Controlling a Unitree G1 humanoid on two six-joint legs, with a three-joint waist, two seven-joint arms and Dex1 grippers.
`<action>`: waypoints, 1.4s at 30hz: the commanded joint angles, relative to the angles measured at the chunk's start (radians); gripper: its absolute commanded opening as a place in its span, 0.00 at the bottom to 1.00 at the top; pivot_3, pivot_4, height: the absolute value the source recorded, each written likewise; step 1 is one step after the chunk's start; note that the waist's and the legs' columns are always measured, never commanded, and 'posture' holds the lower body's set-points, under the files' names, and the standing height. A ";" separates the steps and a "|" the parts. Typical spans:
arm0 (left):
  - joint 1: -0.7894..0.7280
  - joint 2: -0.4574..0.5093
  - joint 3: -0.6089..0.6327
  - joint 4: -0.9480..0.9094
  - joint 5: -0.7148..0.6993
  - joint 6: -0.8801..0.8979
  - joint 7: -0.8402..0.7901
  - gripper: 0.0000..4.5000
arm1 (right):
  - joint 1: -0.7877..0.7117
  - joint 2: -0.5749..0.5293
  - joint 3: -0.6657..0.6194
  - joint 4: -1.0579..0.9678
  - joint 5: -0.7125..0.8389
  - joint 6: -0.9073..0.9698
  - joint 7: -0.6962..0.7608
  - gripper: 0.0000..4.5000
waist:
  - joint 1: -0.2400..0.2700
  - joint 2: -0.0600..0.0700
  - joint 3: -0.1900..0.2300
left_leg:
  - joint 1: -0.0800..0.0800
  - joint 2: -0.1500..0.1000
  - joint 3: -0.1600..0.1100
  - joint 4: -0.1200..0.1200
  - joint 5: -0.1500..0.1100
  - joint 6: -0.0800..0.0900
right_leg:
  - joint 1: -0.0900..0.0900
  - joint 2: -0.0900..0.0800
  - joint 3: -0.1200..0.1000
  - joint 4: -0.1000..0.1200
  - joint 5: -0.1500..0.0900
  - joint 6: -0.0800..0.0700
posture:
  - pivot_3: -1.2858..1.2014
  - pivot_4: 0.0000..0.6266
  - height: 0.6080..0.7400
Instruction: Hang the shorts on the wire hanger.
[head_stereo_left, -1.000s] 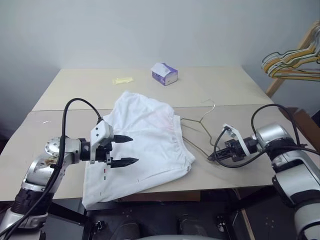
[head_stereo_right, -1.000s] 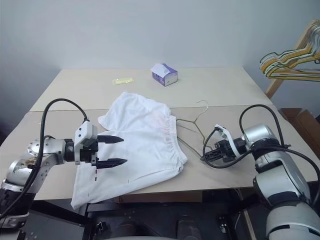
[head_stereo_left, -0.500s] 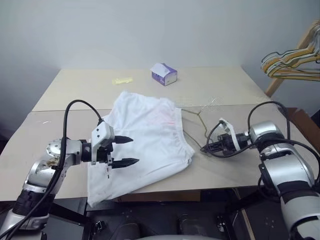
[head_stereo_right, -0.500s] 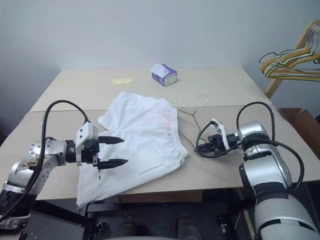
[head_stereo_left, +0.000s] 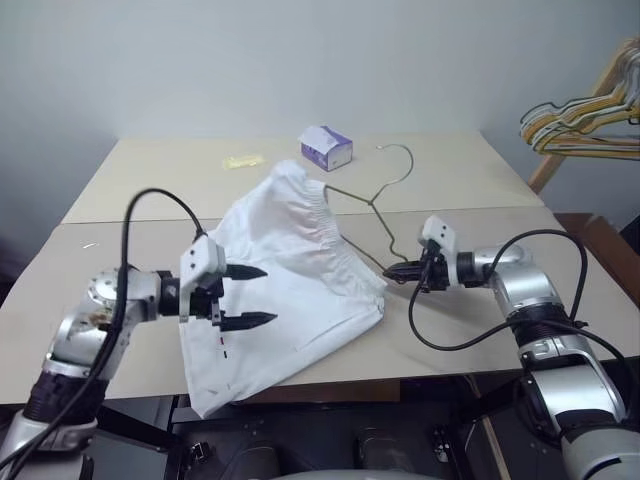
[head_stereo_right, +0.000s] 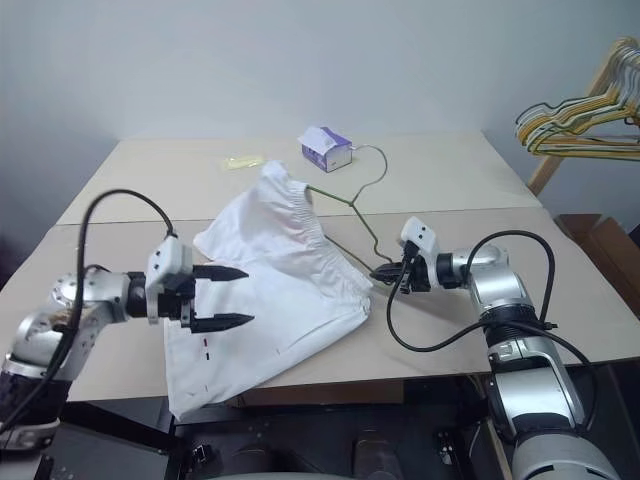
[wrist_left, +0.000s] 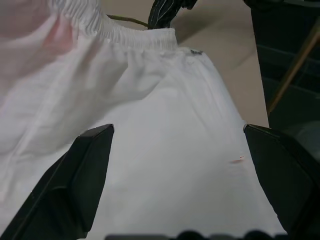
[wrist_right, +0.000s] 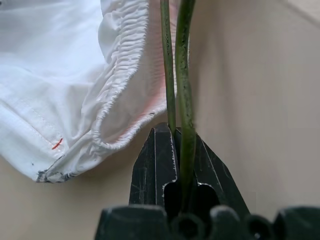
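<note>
Since a second ago our right tool (head_stereo_left: 398, 271) has tipped the wire hanger (head_stereo_left: 362, 196) upright, lifting the waistband of the shorts (head_stereo_left: 285, 275) off the tabletop (head_stereo_left: 470, 180). It pinches the wire; our left tool (head_stereo_left: 252, 296) is spread above the cloth. The shorts could slip off the slanted wire.

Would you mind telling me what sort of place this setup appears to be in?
Probably a plain indoor test room arranged for a laundry task: a bare beige table against a blank wall, white shorts and a wire hanger on it, and a wooden rack of hangers beside it.
</note>
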 joint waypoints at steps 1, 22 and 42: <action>-0.125 0.040 0.134 0.043 -0.117 0.008 -0.050 1.00 | -0.026 -0.019 0.030 -0.123 -0.037 -0.048 0.002 0.00 | 0.001 0.000 0.000 | 0.000 0.000 0.000 0.000 0.000 0.000 | 0.000 0.000 0.000 0.000 0.000 0.000 | 0.52 0.00 1.00; -0.534 0.074 -0.156 0.575 0.219 -0.279 -0.375 1.00 | -0.099 -0.011 0.207 -0.364 -0.202 0.148 -0.006 0.00 | -0.001 0.000 0.000 | -0.005 0.000 0.001 0.001 0.001 -0.001 | -0.007 0.000 0.001 0.003 0.000 0.000 | 0.51 0.00 1.00; -0.632 0.003 -0.313 0.763 0.294 -0.315 -0.384 0.13 | -0.118 -0.002 0.223 -0.459 -0.200 0.256 -0.010 0.00 | -0.029 0.000 0.000 | -0.006 0.000 0.001 0.002 0.001 0.000 | -0.008 0.000 0.001 0.004 0.000 0.000 | 0.50 0.00 1.00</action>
